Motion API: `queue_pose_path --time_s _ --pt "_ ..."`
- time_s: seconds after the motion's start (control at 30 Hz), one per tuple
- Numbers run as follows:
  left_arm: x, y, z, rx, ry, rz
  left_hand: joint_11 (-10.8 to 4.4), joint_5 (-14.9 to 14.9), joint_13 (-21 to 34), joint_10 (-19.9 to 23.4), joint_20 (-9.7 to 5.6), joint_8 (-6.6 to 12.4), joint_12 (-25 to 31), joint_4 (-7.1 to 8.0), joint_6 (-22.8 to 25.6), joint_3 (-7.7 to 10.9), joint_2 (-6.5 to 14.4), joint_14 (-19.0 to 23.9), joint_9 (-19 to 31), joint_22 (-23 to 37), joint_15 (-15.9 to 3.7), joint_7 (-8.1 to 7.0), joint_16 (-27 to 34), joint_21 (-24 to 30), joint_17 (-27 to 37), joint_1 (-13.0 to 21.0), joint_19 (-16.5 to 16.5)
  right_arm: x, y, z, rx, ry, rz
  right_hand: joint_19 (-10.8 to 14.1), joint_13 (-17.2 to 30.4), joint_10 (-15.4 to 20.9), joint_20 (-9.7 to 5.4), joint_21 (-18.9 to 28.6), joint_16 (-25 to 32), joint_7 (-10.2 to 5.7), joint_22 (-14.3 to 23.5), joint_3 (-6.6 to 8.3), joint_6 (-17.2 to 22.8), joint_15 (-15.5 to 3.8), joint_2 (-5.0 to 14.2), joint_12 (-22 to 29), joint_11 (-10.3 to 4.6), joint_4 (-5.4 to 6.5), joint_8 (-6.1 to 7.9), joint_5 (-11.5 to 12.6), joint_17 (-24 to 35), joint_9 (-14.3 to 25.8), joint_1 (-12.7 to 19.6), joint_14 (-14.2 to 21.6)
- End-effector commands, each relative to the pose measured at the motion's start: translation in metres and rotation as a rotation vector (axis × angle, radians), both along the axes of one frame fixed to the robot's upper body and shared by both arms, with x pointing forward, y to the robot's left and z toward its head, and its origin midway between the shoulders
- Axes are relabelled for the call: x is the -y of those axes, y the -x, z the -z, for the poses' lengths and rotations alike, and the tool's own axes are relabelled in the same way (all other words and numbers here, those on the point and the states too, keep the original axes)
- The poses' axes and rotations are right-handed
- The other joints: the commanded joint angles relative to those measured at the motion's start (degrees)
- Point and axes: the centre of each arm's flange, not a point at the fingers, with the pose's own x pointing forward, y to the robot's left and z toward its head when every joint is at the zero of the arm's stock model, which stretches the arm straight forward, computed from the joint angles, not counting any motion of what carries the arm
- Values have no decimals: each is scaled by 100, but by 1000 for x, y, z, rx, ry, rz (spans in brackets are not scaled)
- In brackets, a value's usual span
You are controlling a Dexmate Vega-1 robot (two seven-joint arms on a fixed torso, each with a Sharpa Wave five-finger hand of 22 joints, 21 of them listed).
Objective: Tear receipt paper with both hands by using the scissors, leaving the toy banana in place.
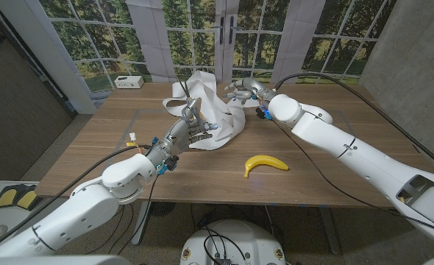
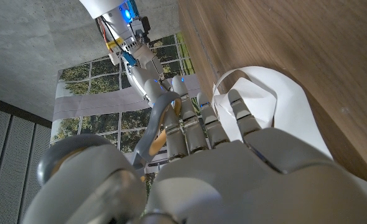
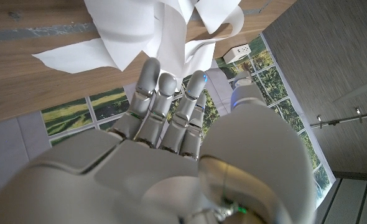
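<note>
The white receipt paper point(image 1: 215, 118) lies crumpled and partly raised at the table's middle back. My left hand point(image 1: 190, 126) is at the paper's left side and grips the grey scissors point(image 1: 190, 110), whose curved handle point(image 2: 157, 134) shows between its fingers in the left wrist view, next to the paper point(image 2: 277, 106). My right hand point(image 1: 240, 91) is at the paper's right side. Its fingers point(image 3: 165, 106) are apart near a hanging strip of the paper point(image 3: 146, 31) and do not pinch it. The yellow toy banana point(image 1: 265, 163) lies alone toward the front right of the paper.
A white box point(image 1: 129, 82) sits on the table's back left corner. Windows and a double door stand behind the table. A yellow and black object point(image 1: 15, 196) lies on a white surface at the left. My right arm point(image 2: 134, 56) shows beyond my left hand's fingers.
</note>
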Motion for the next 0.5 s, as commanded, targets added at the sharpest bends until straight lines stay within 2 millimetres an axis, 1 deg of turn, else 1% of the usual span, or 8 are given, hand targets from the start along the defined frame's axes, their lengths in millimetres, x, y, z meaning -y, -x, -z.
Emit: queue_pose_path --time_s 0.03,0.23,0.27,0.37,0.4,0.47,0.5 --pt "-1 -3 2 -6 7 4 -82 30 27 137 15 825 -42 -23 363 -22 -241 52 836 7 8 320 8 -21 20 -301 69 -8 -10 0 -19 86 38 55 -25 24 -112 -11 55 26 22 -24 -4 -793 8 23 29 -17 9 40 9 20 62 -47" --pt "-1 -3 2 -3 13 -3 -97 32 41 124 15 823 -65 -28 368 -20 -236 51 822 8 0 324 -1 -40 28 -305 75 -14 -14 2 -16 111 59 83 -150 90 -88 -36 113 60 26 -33 -29 -796 33 20 59 5 -7 40 -1 15 32 -80" --pt "-2 -3 2 -4 13 -1 -80 32 46 118 15 816 -70 -29 378 -19 -235 51 804 8 -2 327 -2 -44 30 -304 76 -14 -15 2 -19 112 60 104 -167 122 -93 -46 142 62 15 -30 -25 -806 48 35 53 8 -7 42 0 13 33 -65" --pt "-2 -2 2 -3 14 -3 -100 33 53 111 15 830 -81 -32 370 -18 -233 58 826 9 -7 321 -4 -54 31 -305 78 -14 -17 5 -21 113 67 261 -296 252 -151 -27 204 84 31 -19 80 -844 82 60 48 10 24 45 -14 4 42 11" --pt "-2 -2 2 -3 14 -2 -105 33 53 118 15 842 -83 -33 357 -18 -233 57 849 9 -4 320 -7 -57 31 -305 79 -14 -17 6 -20 117 70 292 -334 340 -172 -23 233 98 55 -18 141 -855 83 97 7 3 39 45 -17 -1 51 66" --pt "-2 -2 3 -6 18 -1 -93 33 52 113 15 839 -89 -34 356 -18 -233 56 844 9 0 323 -9 -60 32 -305 79 -15 -18 9 -14 121 79 340 -339 405 -192 -7 261 83 93 -10 171 -860 87 145 -22 -9 40 46 -17 -6 72 119" --pt "-1 -2 4 -7 16 3 -95 33 53 108 15 834 -92 -34 358 -18 -233 54 834 9 0 323 -11 -62 32 -305 80 -17 -20 11 -13 131 87 421 -362 515 -221 28 322 73 176 -8 218 -863 95 207 -58 -11 45 47 -12 -12 77 225"
